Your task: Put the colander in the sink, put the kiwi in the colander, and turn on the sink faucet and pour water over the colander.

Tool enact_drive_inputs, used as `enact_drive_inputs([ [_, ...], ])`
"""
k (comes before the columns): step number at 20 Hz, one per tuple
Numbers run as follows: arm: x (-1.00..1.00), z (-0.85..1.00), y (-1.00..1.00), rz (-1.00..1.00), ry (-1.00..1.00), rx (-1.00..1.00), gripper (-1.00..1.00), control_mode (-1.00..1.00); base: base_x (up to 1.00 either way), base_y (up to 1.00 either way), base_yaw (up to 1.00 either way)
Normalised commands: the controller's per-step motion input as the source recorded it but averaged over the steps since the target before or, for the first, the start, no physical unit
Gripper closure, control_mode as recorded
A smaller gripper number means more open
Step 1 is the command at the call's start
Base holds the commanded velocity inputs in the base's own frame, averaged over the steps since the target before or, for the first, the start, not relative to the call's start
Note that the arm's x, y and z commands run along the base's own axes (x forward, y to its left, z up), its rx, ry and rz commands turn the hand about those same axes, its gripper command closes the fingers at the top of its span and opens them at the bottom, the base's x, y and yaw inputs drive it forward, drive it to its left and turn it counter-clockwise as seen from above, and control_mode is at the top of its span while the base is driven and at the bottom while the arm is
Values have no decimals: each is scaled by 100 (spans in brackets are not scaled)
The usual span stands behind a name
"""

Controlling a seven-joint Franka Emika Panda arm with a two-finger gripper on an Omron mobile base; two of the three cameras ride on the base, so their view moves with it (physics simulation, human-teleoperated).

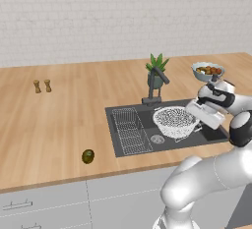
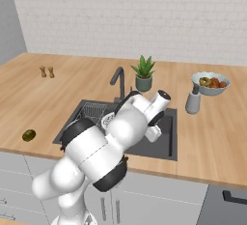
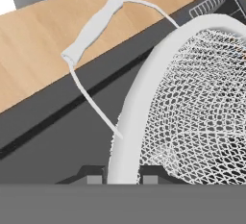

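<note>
Gripper [image 1: 197, 117] is clamped shut on the rim of the colander [image 1: 174, 121], which hangs over the sink [image 1: 129, 147], tilted, just right of the drain. Faucet [image 1: 155, 88] stands behind it, close to the rim. Kiwi [image 1: 88, 156] lies on the counter [image 1: 59, 120], well left of the sink, with nothing between.

One kiwi [image 1: 88, 156]; two shakers [image 1: 42, 86]
</note>
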Motion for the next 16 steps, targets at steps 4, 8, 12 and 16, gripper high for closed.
enact_drive_inputs([
  [4,25,-17,1,4,0,0,100,-100,0,0,0],
  [8,19,-22,5,2,0,0,100,-100,0,0,0],
  [12,26,-27,11,0,0,-3,100,-100,0,0,0],
  [16,27,-25,9,0,0,-1,100,-100,0,0,0],
])
